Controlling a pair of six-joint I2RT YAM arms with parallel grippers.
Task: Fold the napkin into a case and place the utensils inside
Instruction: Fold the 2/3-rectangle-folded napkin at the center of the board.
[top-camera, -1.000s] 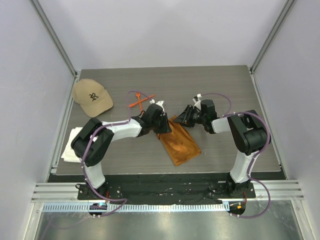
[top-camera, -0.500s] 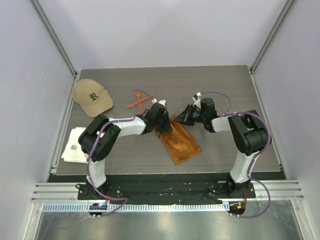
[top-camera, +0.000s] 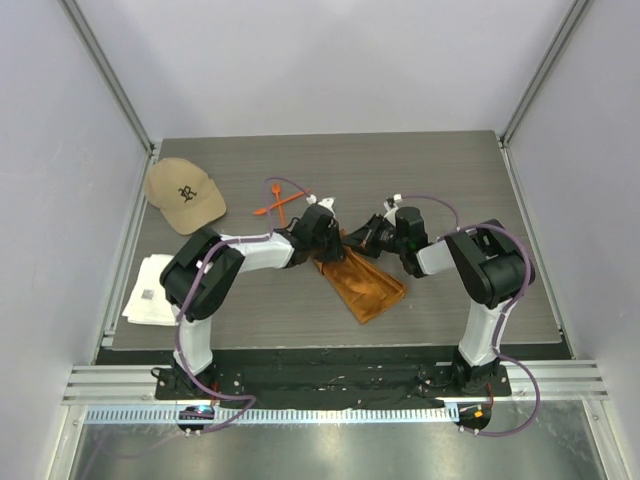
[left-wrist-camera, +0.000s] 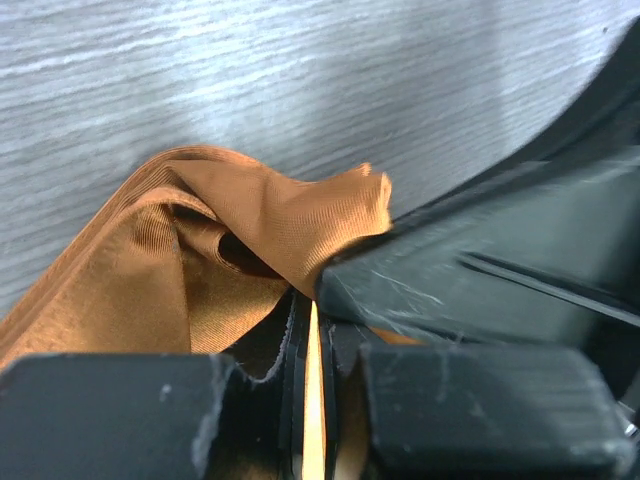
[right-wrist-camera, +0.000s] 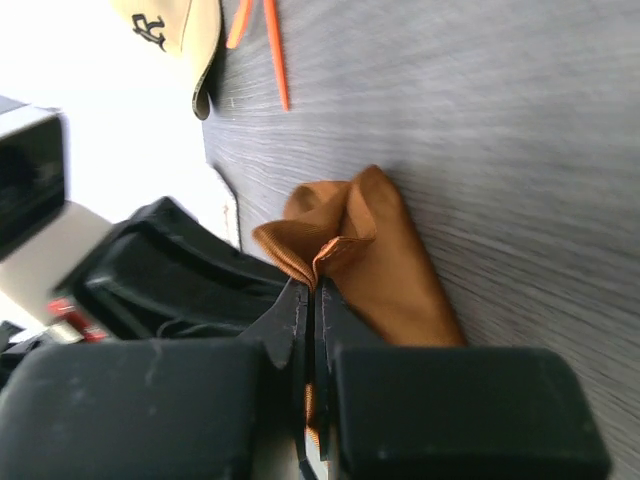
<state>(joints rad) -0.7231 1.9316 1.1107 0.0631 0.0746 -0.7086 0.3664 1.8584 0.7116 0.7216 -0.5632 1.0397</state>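
The rust-orange napkin lies folded into a narrow strip at the table's middle, running diagonally toward the near right. My left gripper is shut on the napkin's far end; cloth bunches in front of its jaws. My right gripper is shut on the same far end from the right, with a pinched fold of napkin between its jaws. The two grippers nearly touch. Two bright-orange utensils lie crossed on the table behind the left gripper, also in the right wrist view.
A tan cap sits at the far left, also in the right wrist view. A white towel lies at the left edge. Grey walls enclose the wooden table.
The right gripper closed beside the left gripper, both now pinching the napkin's far end. The napkin's near end shifted slightly right and toward the back.
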